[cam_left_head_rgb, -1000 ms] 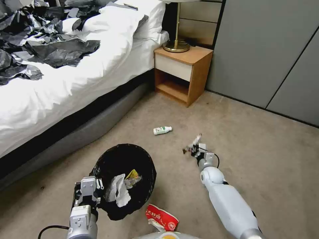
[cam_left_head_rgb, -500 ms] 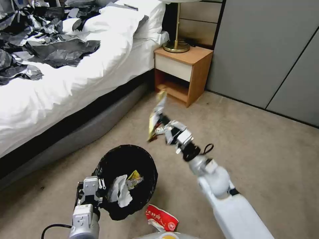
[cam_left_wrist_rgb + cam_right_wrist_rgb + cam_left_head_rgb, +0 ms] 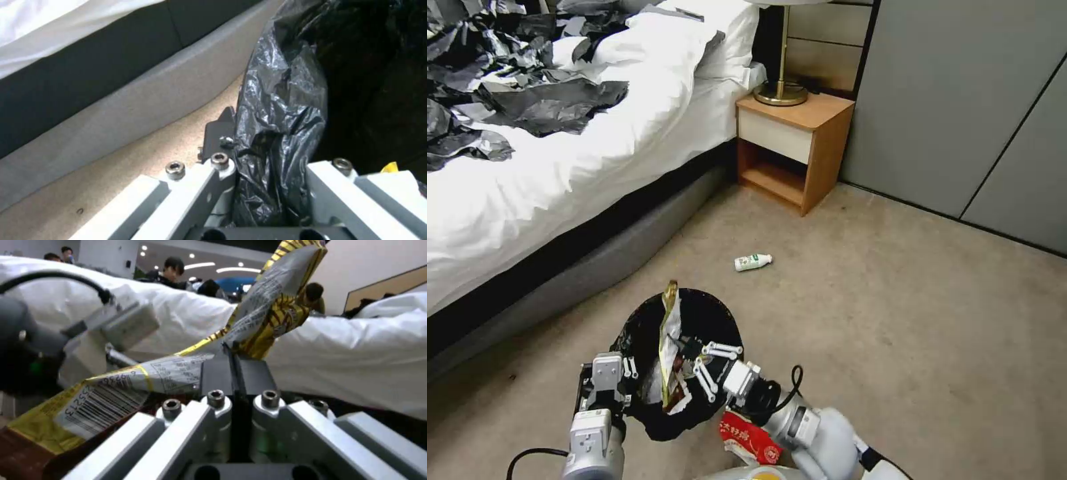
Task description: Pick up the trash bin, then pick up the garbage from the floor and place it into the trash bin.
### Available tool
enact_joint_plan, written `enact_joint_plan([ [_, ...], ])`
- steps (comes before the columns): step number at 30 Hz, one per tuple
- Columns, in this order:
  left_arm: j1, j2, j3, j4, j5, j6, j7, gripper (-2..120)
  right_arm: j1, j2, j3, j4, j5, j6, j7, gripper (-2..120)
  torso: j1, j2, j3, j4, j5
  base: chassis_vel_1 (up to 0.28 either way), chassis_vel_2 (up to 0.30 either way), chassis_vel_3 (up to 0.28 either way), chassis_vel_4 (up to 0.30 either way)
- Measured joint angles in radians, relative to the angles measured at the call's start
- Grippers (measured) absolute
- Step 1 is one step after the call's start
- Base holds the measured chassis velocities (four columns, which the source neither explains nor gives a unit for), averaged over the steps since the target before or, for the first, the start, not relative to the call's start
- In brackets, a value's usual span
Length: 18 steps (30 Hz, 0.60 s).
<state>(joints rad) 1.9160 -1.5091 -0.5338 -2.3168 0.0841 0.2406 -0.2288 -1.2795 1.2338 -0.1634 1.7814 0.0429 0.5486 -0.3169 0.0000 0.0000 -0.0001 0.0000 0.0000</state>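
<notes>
The trash bin (image 3: 707, 320), with its black liner, hangs just above the carpet; my left gripper (image 3: 606, 385) is shut on its rim. In the left wrist view the left gripper (image 3: 267, 160) clamps the crinkled liner (image 3: 285, 110). My right gripper (image 3: 686, 353) is over the bin's mouth, shut on a yellow and silver snack wrapper (image 3: 668, 340) that is stretched across above it. The right wrist view shows the pads (image 3: 218, 373) pinching that wrapper (image 3: 267, 303). Other garbage on the floor: a small green-labelled bottle (image 3: 753, 262) and a red wrapper (image 3: 752, 438).
A bed (image 3: 560, 180) with black plastic sheets (image 3: 527, 100) runs along the left. A wooden nightstand (image 3: 794, 150) with a brass lamp (image 3: 780, 90) stands beyond the bottle. Grey wardrobe doors (image 3: 960, 113) close off the right. Open carpet (image 3: 927, 320) lies to the right.
My right arm lifted the snack wrapper off the carpet on the right, swung it up and leftward, and now holds it over the bin. The left gripper and bin stayed put.
</notes>
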Motion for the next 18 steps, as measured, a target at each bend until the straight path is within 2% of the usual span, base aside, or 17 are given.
enact_joint_plan([
  [4,0.0,0.001,0.001,-0.003,-0.002,0.001,0.0,3,0.016,-0.001,0.006,-0.026,0.007,-0.006,-0.003,8,0.0,0.0,0.0,0.0001,0.0,0.0,0.0,0.0,0.0],
  [5,0.0,0.002,0.001,-0.004,-0.003,0.001,0.0,3,0.023,-0.003,0.008,-0.031,0.014,-0.01,-0.003,15,0.0,0.0,0.0,0.0,0.0,0.0,0.0,0.0,0.0],
  [7,-0.001,0.003,0.001,-0.004,-0.004,0.001,0.0,3,0.027,-0.005,0.009,-0.033,0.017,-0.012,-0.003,18,0.0,0.0,0.0,0.0,0.0,0.0,0.0,0.0,0.0],
  [9,-0.001,0.003,0.001,-0.004,-0.005,0.002,0.001,3,0.035,-0.008,0.013,-0.035,0.025,-0.018,-0.006,28,0.0,0.0,0.0,0.0001,0.0,0.0,0.0,0.0,0.0],
  [10,-0.001,0.003,0.001,-0.004,-0.005,0.002,0.001,3,0.035,-0.008,0.013,-0.035,0.025,-0.018,-0.006,28,0.0,0.0,0.0,0.0001,0.0,0.0,0.0,0.0,0.0],
  [13,-0.002,0.004,0.001,-0.004,-0.007,0.002,0.001,3,0.038,-0.01,0.013,-0.035,0.031,-0.024,-0.008,43,0.0,0.0,0.0,0.0,0.0,0.0,0.0,0.0,0.0],
  [15,-0.002,0.005,0.001,-0.004,-0.008,0.002,0.001,3,0.039,-0.011,0.014,-0.035,0.033,-0.026,-0.008,47,0.0,0.0,0.0,0.0,0.0,0.0,0.0,0.0,0.0],
  [17,-0.002,0.007,0.001,-0.004,-0.009,0.002,0.001,3,0.044,-0.011,0.019,-0.034,0.037,-0.031,-0.008,59,0.0,0.0,0.0,0.0,0.0,0.0,0.0,0.0,0.0],
  [18,-0.002,0.007,0.001,-0.004,-0.009,0.002,0.001,3,0.044,-0.011,0.019,-0.034,0.037,-0.031,-0.008,59,0.0,0.0,0.0,0.0,0.0,0.0,0.0,0.0,0.0],
])
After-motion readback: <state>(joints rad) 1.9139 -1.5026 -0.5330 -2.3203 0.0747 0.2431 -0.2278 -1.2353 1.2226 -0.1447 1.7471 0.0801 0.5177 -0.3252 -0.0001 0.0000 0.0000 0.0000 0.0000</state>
